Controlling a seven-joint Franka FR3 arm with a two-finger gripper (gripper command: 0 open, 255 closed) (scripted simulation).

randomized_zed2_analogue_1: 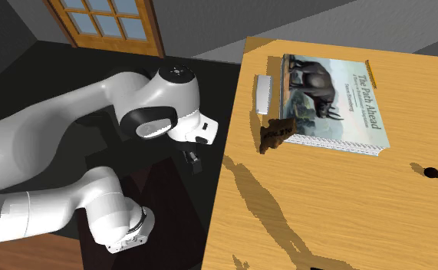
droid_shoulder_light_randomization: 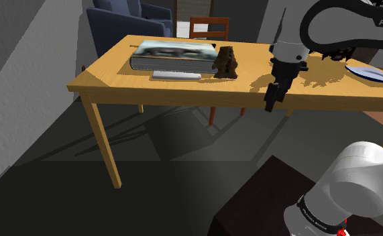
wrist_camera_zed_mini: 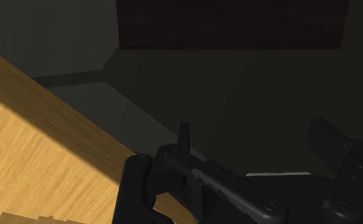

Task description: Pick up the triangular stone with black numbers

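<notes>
Claw (droid_shoulder_light_randomization: 270, 102) hung just off bench (droid_shoulder_light_randomization: 116, 75) edge, empty.
Claw stood open, gripping nothing; dark stone (droid_shoulder_light_randomization: 227, 62) sat beside book (droid_shoulder_light_randomization: 173, 55), well apart from it.

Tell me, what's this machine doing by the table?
A white robot arm is meant to pick up the small brown stone that stands on the wooden table, beside the big book. It has not reached it yet: its black pincer hangs open and empty just off the table's near edge, over the floor, well apart from the stone. Nothing is held at this moment.
</notes>
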